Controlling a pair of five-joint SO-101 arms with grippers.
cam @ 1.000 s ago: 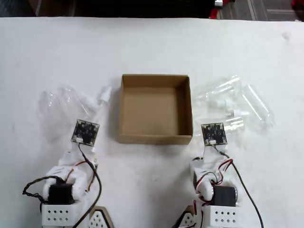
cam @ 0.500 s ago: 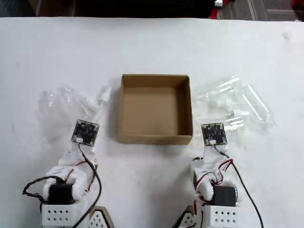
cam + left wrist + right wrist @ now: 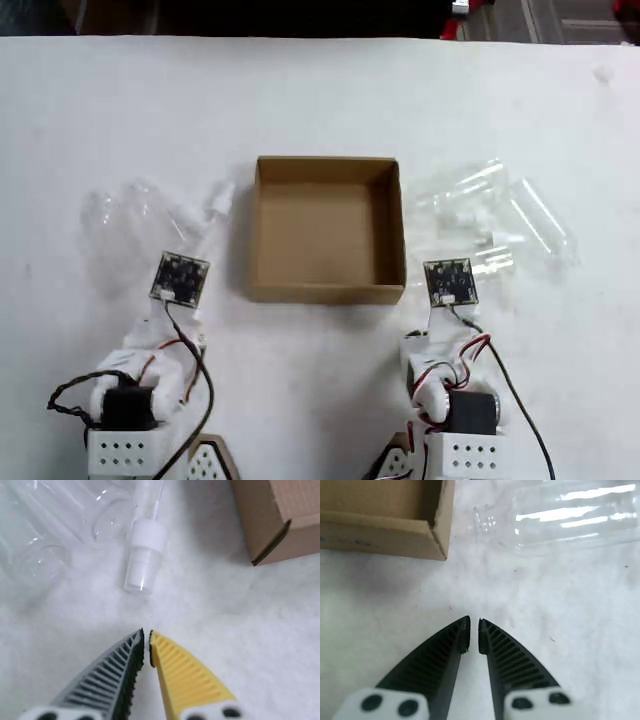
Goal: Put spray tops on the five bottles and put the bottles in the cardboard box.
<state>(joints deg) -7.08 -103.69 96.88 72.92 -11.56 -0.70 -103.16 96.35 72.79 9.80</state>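
Status: 0 of 5 done, by the look of it. The cardboard box [image 3: 327, 293] sits mid-table with a bare floor and no bottle in it. The clear bottles lie on their sides in 2 groups: one group [image 3: 125, 222] well to the box's left, the other [image 3: 505, 222] just beside its right wall. The exact split is hard to count because the plastic is transparent. None shows a fitted top. At least 1 white spray top [image 3: 142, 560] lies loose on the table to the box's left, next to the bottle bases [image 3: 50, 562], and another white piece [image 3: 218, 198] lies near the box's far-left corner. Left gripper [image 3: 146, 642] hangs low over the table off the box's near-left corner [image 3: 280, 520], short of that spray top; its jaws are pinched almost together and hold nothing. Right gripper [image 3: 474, 635] is off the box's near-right corner [image 3: 437, 530], with a bottle [image 3: 570, 517] beyond it; its jaws are closed to a sliver and also hold nothing. All of the work remains: 5 cappings, then 5 placements into the box. The table [image 3: 320, 100] is plain white and looks slightly textured in the wrist views. Beyond the box's far side the table ends at a dark strip of room, with a bit of floor at the far right.
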